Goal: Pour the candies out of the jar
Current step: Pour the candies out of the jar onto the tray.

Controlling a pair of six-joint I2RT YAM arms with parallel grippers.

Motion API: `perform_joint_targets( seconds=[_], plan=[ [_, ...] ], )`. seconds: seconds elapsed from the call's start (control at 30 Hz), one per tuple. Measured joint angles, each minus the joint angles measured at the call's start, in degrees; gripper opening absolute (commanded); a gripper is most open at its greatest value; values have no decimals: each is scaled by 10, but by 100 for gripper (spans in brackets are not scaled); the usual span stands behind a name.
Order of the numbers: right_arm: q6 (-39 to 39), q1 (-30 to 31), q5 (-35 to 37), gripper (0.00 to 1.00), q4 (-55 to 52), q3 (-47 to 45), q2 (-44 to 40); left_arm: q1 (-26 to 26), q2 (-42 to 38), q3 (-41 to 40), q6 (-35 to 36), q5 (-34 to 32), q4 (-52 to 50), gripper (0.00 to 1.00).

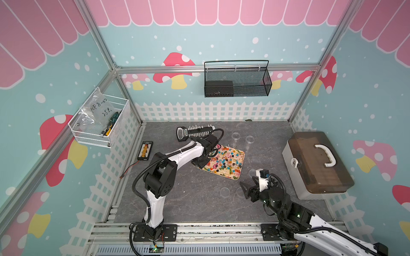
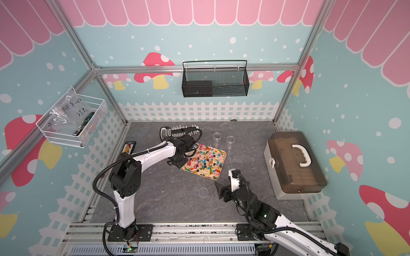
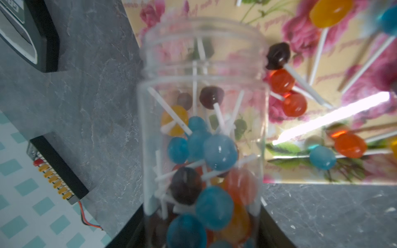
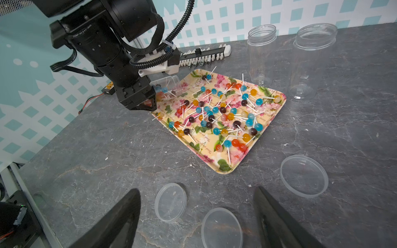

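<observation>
Pour roughly half done. Clamped in left gripper (image 4: 148, 103): clear plastic jar (image 3: 202, 120), tipped sideways, mouth over edge of floral rectangular tray (image 4: 223, 170). Many small multicoloured lollipop candies (image 4: 223, 110) across tray; clump left inside jar (sticks tangled). Near tray, right gripper (image 4: 197, 190) spread wide, empty.

left arm (image 1: 177, 156) reaching forward | left tool (image 4: 151, 98) clamped tight | right arm (image 1: 321, 223) folded low | right tool (image 4: 196, 216) jaws spread wide
</observation>
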Motion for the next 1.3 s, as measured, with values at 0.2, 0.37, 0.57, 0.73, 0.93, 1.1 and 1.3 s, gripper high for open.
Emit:
perform_joint_targets(
  seconds=[0.2, 0.37, 0.57, 0.73, 0.93, 1.1, 1.3],
  plan=[
    [-2, 0, -9, 81, -17, 4, 15, -5, 11, 9, 23, -50, -12, 56],
    [-2, 0, -9, 81, -21, 6, 15, -21, 19, 23, 45, -95, -17, 56],
    [-2, 0, -9, 81, -23, 12, 20, -40, 32, 32, 65, -154, -19, 56],
    [-4, 0, -11, 81, -23, 14, 31, -51, 50, 32, 81, -188, -21, 57],
    [-4, 0, -19, 81, -25, 14, 38, -54, 53, 32, 104, -228, -21, 57],
    [-9, 0, -27, 81, -25, 14, 37, -57, 53, 31, 122, -262, -21, 57],
    [-18, -3, -37, 81, -25, 14, 37, -66, 53, 25, 147, -295, -26, 57]
  ],
)
